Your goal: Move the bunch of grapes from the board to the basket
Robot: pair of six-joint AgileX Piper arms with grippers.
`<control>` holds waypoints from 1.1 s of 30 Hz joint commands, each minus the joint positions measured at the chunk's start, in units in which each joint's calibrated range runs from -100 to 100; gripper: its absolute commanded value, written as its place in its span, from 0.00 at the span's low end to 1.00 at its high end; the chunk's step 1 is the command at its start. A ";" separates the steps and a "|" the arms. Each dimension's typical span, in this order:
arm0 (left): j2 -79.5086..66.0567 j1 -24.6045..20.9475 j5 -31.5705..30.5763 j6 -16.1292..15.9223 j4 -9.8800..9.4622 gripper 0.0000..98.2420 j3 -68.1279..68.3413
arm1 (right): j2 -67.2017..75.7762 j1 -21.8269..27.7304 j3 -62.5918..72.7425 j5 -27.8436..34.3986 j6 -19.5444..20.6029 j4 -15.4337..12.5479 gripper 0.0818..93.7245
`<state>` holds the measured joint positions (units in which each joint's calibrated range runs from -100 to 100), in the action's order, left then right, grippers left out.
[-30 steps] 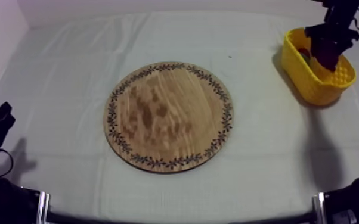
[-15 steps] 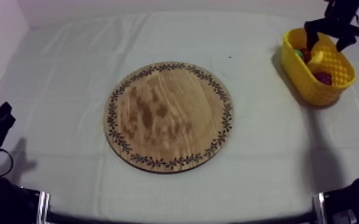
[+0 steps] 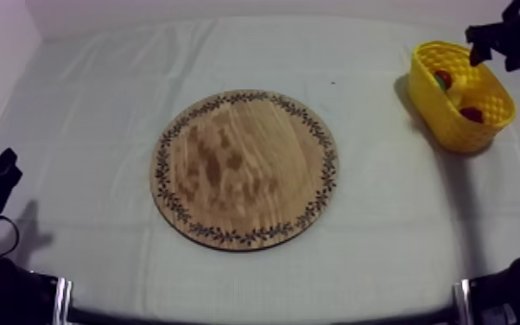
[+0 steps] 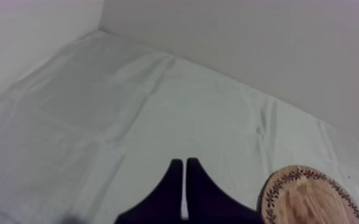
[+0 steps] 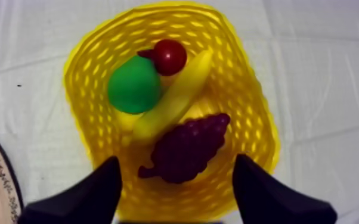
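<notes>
**Grapes lie in the basket and the board is bare; I judge the task done apart from clearing your right arm.**

The dark purple bunch of grapes (image 5: pixel 185 149) lies on the floor of the yellow lattice-walled basket (image 5: pixel 250 89). It touches the yellow toy banana (image 5: pixel 173 101), and the green pear (image 5: pixel 134 84) and the small red fruit (image 5: pixel 170 56) sit beyond it. The round wooden board with the patterned rim (image 3: pixel 244 168) carries nothing. Your right gripper (image 5: pixel 175 167) hangs above the basket with its fingers spread wide and nothing between them. The grapes sit below the gap, clear of both fingers. Your left gripper (image 4: pixel 185 173) rests low at its own side of the table, fingers pressed together on nothing, well apart from the basket. I see nothing left to pick.
</notes>
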<state>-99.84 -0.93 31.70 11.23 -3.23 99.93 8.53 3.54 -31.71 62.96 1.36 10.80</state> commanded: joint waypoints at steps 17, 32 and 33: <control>0.01 0.02 -0.01 -0.02 -0.02 0.00 -0.04 | 43.94 -2.25 -47.01 -19.71 -0.89 -2.92 0.25; 0.01 0.02 -0.01 -0.01 -0.02 0.00 -0.04 | 72.55 -2.73 -61.56 -18.34 -14.81 -14.68 0.00; 0.01 0.02 -0.01 0.00 -0.02 0.00 -0.04 | 74.13 -3.02 -61.91 -17.92 -15.85 -15.77 0.00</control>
<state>-99.84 -0.93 31.66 11.23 -3.23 99.93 77.88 0.72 -93.44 44.83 -12.23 -3.35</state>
